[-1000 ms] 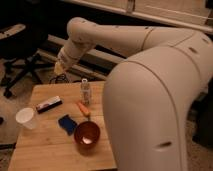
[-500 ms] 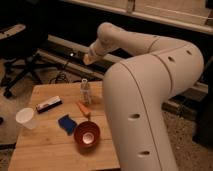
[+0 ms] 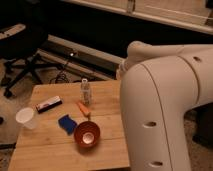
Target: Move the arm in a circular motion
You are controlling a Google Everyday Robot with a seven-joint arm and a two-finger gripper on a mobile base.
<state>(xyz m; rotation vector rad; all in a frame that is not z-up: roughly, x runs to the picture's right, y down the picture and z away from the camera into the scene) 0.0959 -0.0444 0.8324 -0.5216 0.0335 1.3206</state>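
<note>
I see arm [image 3: 165, 100] folded right of wooden table [image 3: 50, 150], mid-circle I judge; gripper hidden behind it, jaw state unknowable.

Gripper: hidden behind the arm [image 3: 165, 105].
Obstacles: bottle [image 3: 86, 90], carrot [image 3: 82, 107], bowl [image 3: 87, 134] mid-table.
Free: table's [image 3: 45, 150] near-left corner.

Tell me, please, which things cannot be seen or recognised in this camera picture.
- Gripper: not visible in the camera view; the arm fills the right side and hides its own end.
- Table: right part covered by the arm.
- Small bottle: label too blurred to read.
- Flat bar: too blurred to identify.
</note>
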